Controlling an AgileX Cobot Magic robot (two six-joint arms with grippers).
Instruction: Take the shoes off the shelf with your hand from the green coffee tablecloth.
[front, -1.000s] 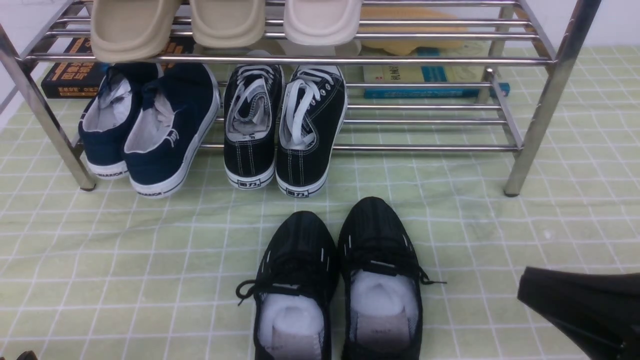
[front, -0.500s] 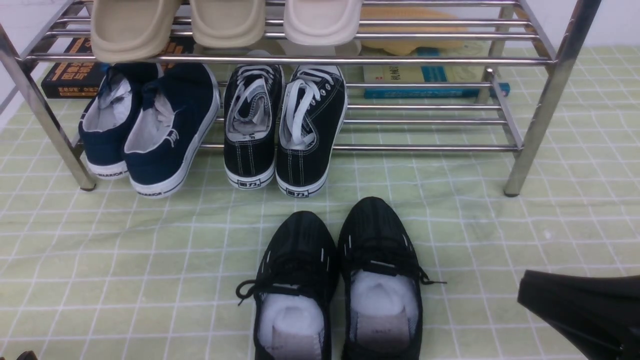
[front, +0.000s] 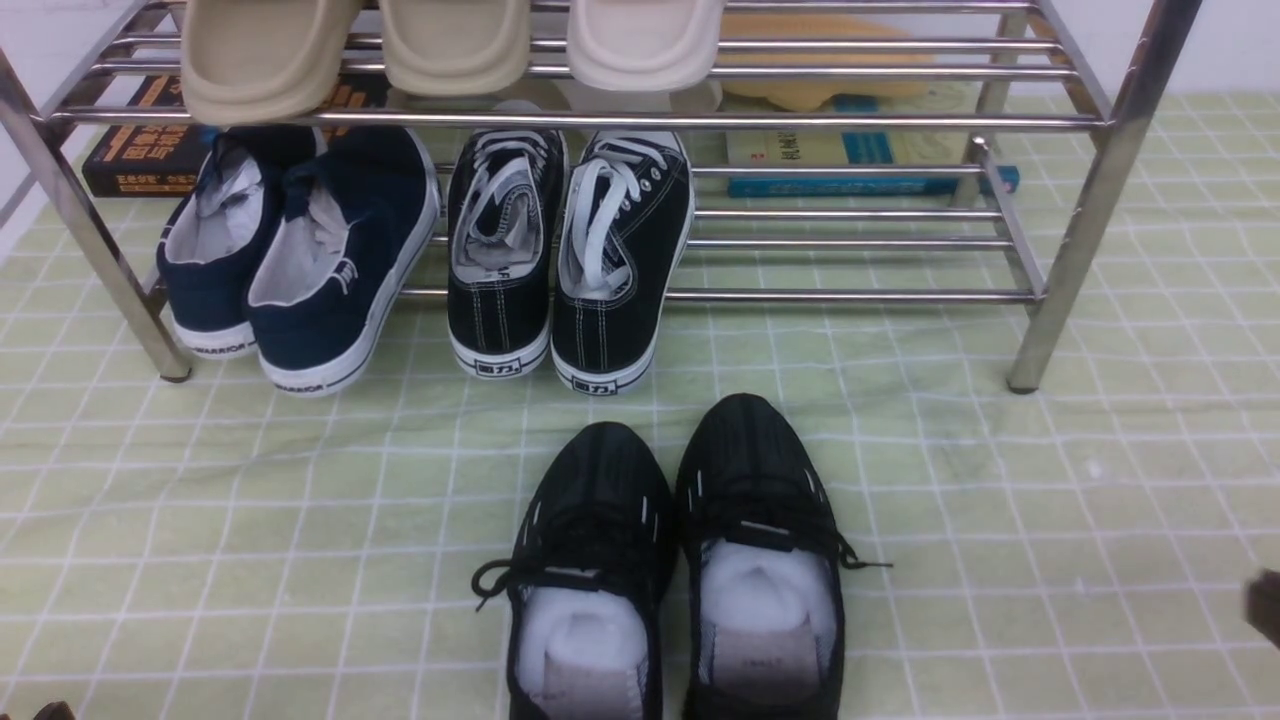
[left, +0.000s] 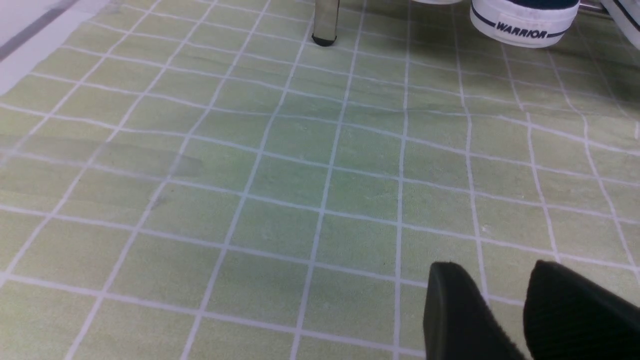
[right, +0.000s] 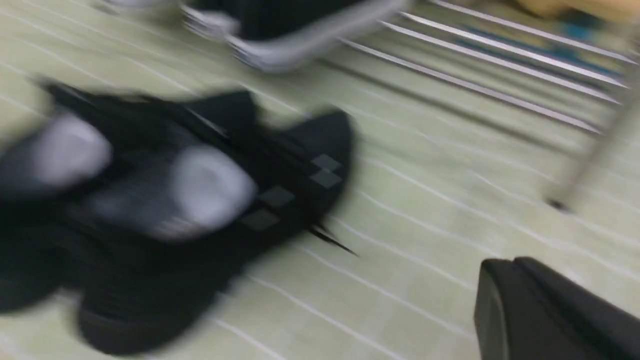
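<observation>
The shoes, an all-black pair (front: 680, 540) stuffed with white paper, stand side by side on the green coffee tablecloth (front: 250, 520), in front of the shelf (front: 1080, 220) and clear of it. They are a blur in the right wrist view (right: 175, 200). My right gripper (right: 505, 265), the hand, is shut and holds nothing. It hangs over the cloth to the right of the shoes, and only a dark sliver (front: 1265, 605) shows at the front view's right edge. My left gripper (left: 492, 267) is open over bare cloth near the shelf's left leg (left: 325, 25).
On the lower tier sit a navy white-soled pair (front: 300, 250) and black canvas sneakers (front: 560, 260), heels hanging over the front bar. Beige slippers (front: 450, 40) lie on the top tier. Books (front: 860, 150) lie behind the shelf. The lower tier's right half holds nothing.
My right gripper has pulled back to the right, almost out of the front view. The black shoes and the left gripper have not moved.
</observation>
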